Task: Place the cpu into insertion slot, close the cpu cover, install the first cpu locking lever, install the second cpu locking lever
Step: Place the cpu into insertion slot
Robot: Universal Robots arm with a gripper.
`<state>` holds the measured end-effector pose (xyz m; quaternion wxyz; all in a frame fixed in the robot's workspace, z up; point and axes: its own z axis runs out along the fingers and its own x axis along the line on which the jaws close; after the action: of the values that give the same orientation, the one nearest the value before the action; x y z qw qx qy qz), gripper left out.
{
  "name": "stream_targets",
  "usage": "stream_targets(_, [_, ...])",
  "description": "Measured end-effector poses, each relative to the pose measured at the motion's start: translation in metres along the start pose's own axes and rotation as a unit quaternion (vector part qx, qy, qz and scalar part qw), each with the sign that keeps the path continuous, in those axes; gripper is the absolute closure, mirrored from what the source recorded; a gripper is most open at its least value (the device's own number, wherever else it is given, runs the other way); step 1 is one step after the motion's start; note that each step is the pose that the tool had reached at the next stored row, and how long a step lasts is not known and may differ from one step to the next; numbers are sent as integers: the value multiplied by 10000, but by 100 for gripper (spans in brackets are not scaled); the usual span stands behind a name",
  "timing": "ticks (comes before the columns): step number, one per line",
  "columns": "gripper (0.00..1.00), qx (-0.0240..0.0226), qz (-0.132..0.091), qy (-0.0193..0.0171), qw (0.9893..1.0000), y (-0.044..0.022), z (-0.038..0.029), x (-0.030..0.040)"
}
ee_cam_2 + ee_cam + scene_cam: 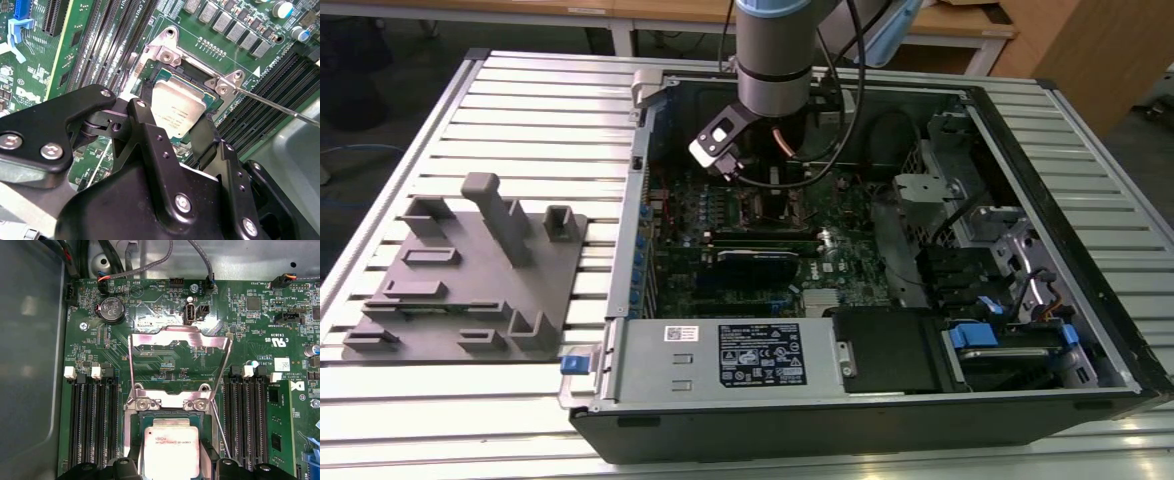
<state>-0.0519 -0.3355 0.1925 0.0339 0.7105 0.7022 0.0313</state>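
The cpu (177, 107) (171, 450), a silver-grey square chip, lies level in the insertion slot (170, 402) on the green motherboard. My gripper (170, 125) (172, 467) hangs straight over the slot, its black fingers (137, 112) on two opposite edges of the chip and shut on it. The cpu cover (180, 337), a thin silver frame with a large window, stands swung up behind the slot. A thin wire locking lever (220, 432) (280, 107) sticks up beside the slot. In the exterior view the gripper (781, 180) reaches down into the open computer case (1067, 250).
Long black memory slots (92, 425) (245, 425) run along both sides of the socket. Cables (150, 267) hang near the case wall behind it. The power supply (720, 355) and drive cage (974, 260) fill the case's near and right parts. A grey fixture (467, 280) sits on the slatted table.
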Motion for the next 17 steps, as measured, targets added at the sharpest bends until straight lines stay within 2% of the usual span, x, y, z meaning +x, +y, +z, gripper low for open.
stream_targets(17, [46, 1, 0, -2, 10000, -3, 23, -1])
